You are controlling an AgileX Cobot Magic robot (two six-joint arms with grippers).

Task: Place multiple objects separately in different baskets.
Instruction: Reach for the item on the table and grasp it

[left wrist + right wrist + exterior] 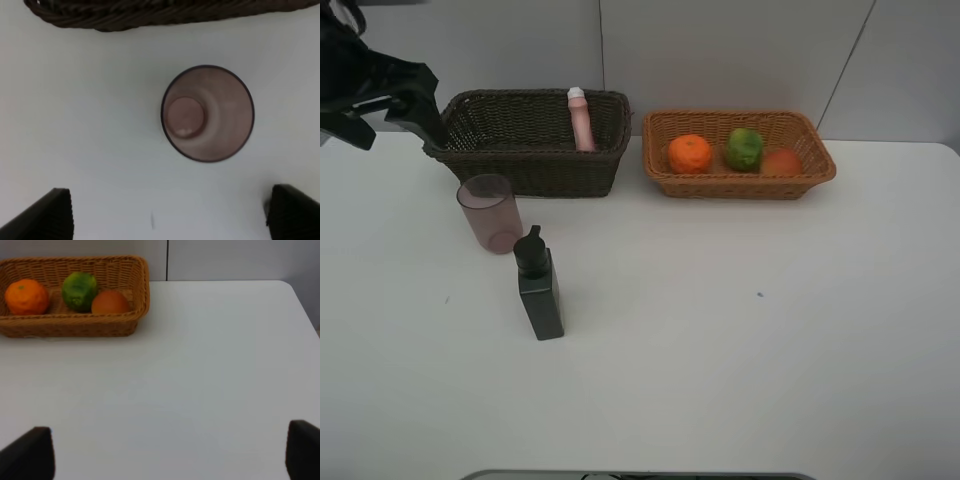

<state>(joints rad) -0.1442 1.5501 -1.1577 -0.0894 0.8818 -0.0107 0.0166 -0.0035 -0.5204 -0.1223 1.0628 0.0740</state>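
Exterior high view: on the white table (770,350) the dark brown basket (530,170) sits back left. The pink bottle (581,122) is inside it, long axis near upright, white cap up, leaning on the far wall. The tan basket (740,185) sits just beside it to the right and holds three fruits in a row: tangerine (690,153), green fruit (744,148) and peach (781,162), the last two touching. The mauve cup (490,213) stands upright, mouth up, on the table just in front of the dark basket's left end. The pump bottle (540,290) stands upright close in front of the cup, pump head on top (we cannot tell which way the nozzle points). The left arm (385,90) hangs at the far left edge, beside the dark basket; its fingertips don't read clearly here.

Left wrist view: we look straight down into the cup (207,114), mouth toward the camera and base visible inside. The dark basket's rim (165,12) lies beyond it. The left gripper (170,220) is spread wide, empty and touching nothing, with the cup ahead of the fingertips and apart from them.

Right wrist view: the right gripper (165,452) is also spread wide over the table, holding nothing. The tan basket (75,327) with its three fruits is well ahead of it.
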